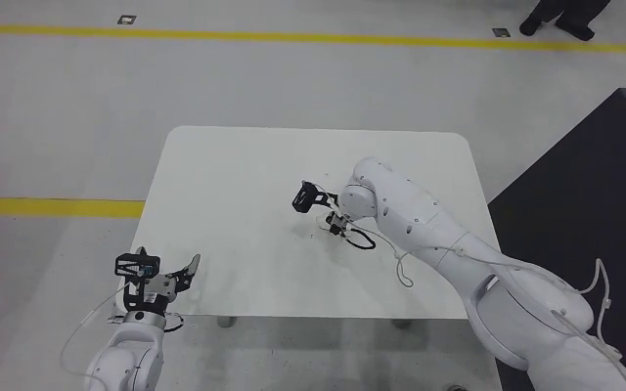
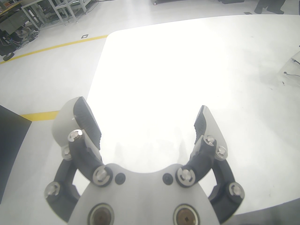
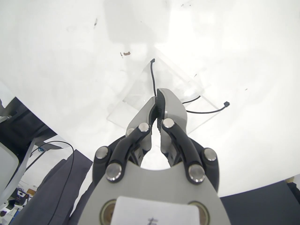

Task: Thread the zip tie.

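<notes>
Your right gripper (image 3: 156, 98), pinched shut on a thin black zip tie (image 3: 152, 76), hangs over the middle of the white table (image 1: 245, 176) above a clear plastic block (image 3: 178, 80), with a second tie (image 3: 206, 111) alongside, while your left gripper (image 2: 141, 104) hovers spread wide at the table's near left corner.

One end of the thin black plastic zip tie (image 3: 152, 76) is hidden between the fingers of the right gripper (image 3: 156, 94).
</notes>
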Motion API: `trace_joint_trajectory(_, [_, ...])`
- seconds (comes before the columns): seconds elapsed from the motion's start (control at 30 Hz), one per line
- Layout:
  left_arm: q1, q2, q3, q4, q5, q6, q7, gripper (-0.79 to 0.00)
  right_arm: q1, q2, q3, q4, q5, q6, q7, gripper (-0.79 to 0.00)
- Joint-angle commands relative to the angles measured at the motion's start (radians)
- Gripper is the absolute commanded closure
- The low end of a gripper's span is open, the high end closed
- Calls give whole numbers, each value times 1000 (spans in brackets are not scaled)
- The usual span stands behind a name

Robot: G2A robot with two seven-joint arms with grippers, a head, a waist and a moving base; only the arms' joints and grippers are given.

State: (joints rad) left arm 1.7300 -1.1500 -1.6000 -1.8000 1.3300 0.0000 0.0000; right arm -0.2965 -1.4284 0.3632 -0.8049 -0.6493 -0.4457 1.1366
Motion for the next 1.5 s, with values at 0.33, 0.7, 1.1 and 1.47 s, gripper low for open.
trace_joint_trajectory(0.33, [0, 0, 0, 0, 0, 0, 0, -785, 15, -28, -15, 76, -45, -181, -59, -83])
trace_joint_trajectory(0.7, [0, 0, 0, 0, 0, 0, 0, -785, 38, -77, -30, 181, -52, -261, -92, -225])
trace_joint_trajectory(1.1, [0, 0, 0, 0, 0, 0, 0, -785, 52, -137, -52, 268, -75, -286, -115, -206])
trace_joint_trajectory(1.47, [0, 0, 0, 0, 0, 0, 0, -785, 64, -191, -62, 367, -77, -310, -121, -135])
